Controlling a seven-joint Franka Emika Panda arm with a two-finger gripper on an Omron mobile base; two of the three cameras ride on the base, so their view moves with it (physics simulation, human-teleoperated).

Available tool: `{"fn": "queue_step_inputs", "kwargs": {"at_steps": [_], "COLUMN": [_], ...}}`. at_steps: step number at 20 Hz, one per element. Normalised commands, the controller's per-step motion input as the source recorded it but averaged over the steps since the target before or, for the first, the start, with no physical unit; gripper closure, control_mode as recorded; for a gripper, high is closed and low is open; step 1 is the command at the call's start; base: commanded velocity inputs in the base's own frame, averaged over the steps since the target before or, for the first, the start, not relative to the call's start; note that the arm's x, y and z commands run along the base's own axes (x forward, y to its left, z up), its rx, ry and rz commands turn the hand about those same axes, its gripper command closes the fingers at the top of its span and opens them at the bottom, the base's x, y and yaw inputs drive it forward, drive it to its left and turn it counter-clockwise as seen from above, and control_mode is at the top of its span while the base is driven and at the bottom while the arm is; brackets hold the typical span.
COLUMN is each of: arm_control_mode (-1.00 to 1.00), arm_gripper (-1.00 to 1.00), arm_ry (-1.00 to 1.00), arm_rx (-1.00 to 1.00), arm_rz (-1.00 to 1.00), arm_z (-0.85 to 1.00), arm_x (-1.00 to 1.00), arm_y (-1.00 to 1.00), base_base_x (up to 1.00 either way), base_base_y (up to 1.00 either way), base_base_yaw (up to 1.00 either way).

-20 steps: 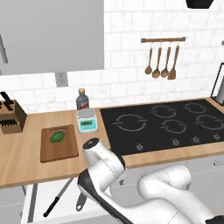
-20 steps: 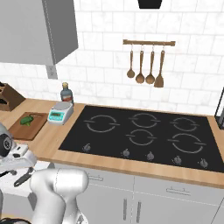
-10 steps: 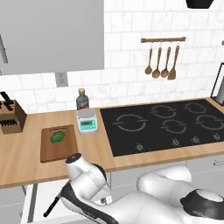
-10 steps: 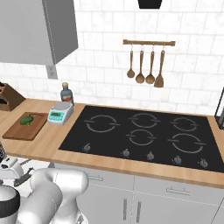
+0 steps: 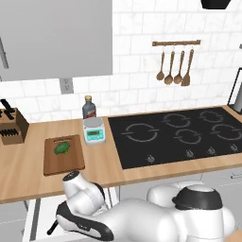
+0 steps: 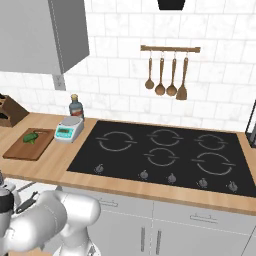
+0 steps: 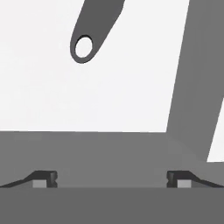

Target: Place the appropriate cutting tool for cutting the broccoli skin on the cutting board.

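Two base views place the broccoli [image 5: 62,148] on the cutting board [image 5: 66,165] while the arm reaches below counter level; hand view: gripper [image 7: 111,180] fingers apart near a grey holed handle [image 7: 92,30], knife unidentified, so confirm tool before closing.

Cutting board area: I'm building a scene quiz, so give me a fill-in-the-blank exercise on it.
1. The broccoli lies on the ____.
2. The kitchen scale stands between the cutting board and the ____.
3. Wooden utensils hang on the wall above the ____.

Missing words: cutting board; cooktop; cooktop
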Motion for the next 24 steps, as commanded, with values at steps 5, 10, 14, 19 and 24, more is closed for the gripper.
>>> {"fn": "queue_step_inputs", "kwargs": {"at_steps": [5,10,14,19,24], "arm_control_mode": [-1.00,-1.00,-1.00,-1.00,-1.00], "arm_gripper": [-1.00,-1.00,-1.00,-1.00,-1.00], "arm_ry": [0.13,0.12,0.16,0.00,-0.02], "arm_rx": [0.00,0.01,0.01,0.04,0.03], "arm_rz": [0.00,0.00,0.00,-0.12,-0.17], "arm_z": [-0.03,-0.01,-0.07,0.00,0.07], "arm_x": [-0.49,-0.73,-0.70,0.05,0.20], "arm_y": [0.00,-0.11,-0.09,0.56,0.66], "base_base_x": [0.00,0.00,0.00,0.00,0.00], "base_base_y": [0.00,0.00,0.00,0.00,0.00], "base_base_yaw": [0.00,0.00,0.00,0.00,0.00]}}
